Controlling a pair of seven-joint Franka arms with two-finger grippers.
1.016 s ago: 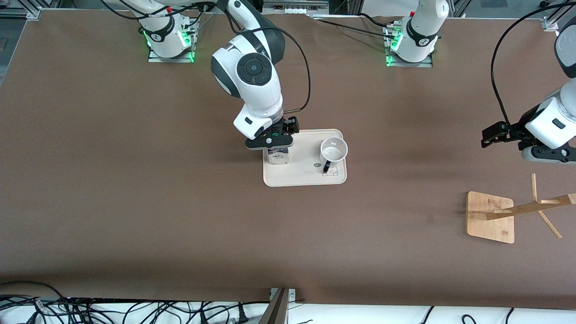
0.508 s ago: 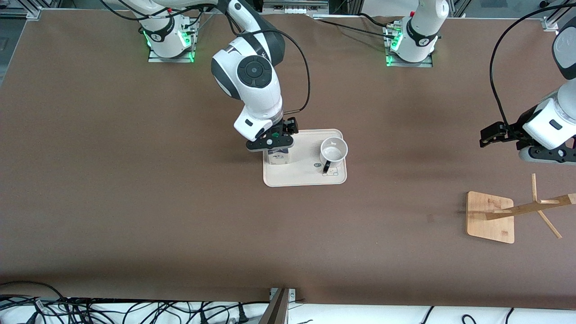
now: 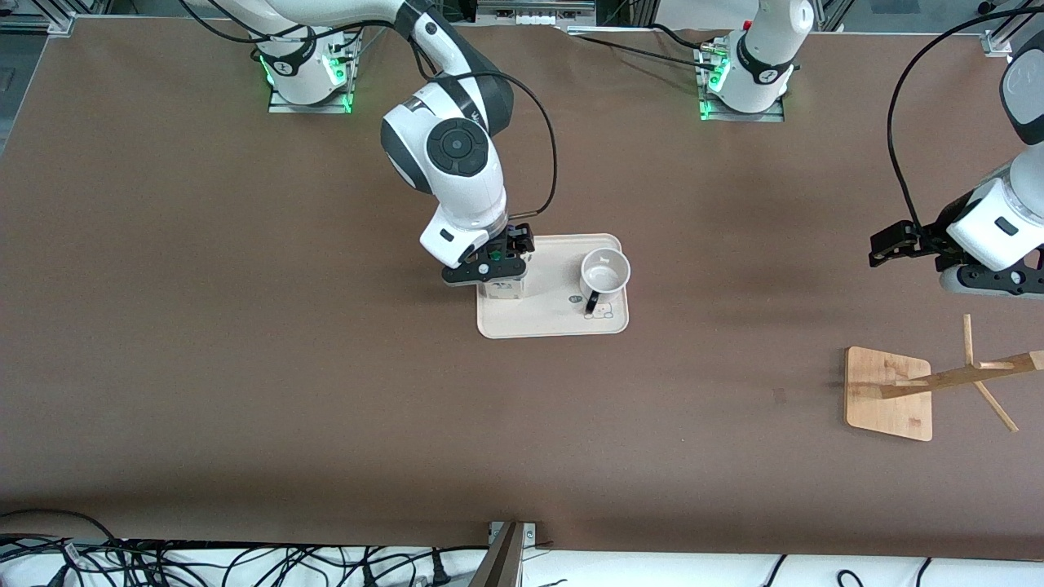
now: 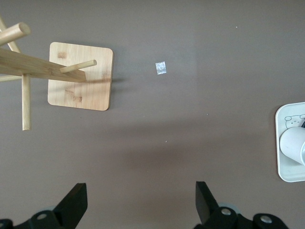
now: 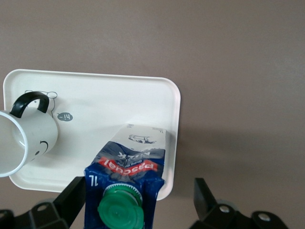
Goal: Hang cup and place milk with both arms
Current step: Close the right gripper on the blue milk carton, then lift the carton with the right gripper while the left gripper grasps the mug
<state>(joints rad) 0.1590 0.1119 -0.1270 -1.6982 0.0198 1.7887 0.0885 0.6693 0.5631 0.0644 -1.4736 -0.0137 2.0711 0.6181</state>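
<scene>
The milk [image 3: 504, 289], a dark-blue and white carton with a green cap, stands on the cream tray [image 3: 546, 322] at its end toward the right arm. My right gripper [image 3: 487, 266] is open just over it. In the right wrist view one finger is close beside the milk [image 5: 126, 169] and the other stands well clear, around the gripper's midpoint [image 5: 138, 191]. The white cup [image 3: 604, 271] stands upright on the tray's other end, handle toward the front camera; it also shows in the right wrist view [image 5: 26, 138]. My left gripper [image 3: 988, 282] is open and empty in the air over bare table.
A wooden cup rack [image 3: 889, 391] with pegs stands toward the left arm's end, nearer the front camera than my left gripper; it also shows in the left wrist view [image 4: 81, 76]. A small scrap [image 4: 161, 68] lies on the table beside the rack.
My right gripper has shifted slightly down and toward the front camera and now covers more of the milk. The left gripper has hardly moved.
</scene>
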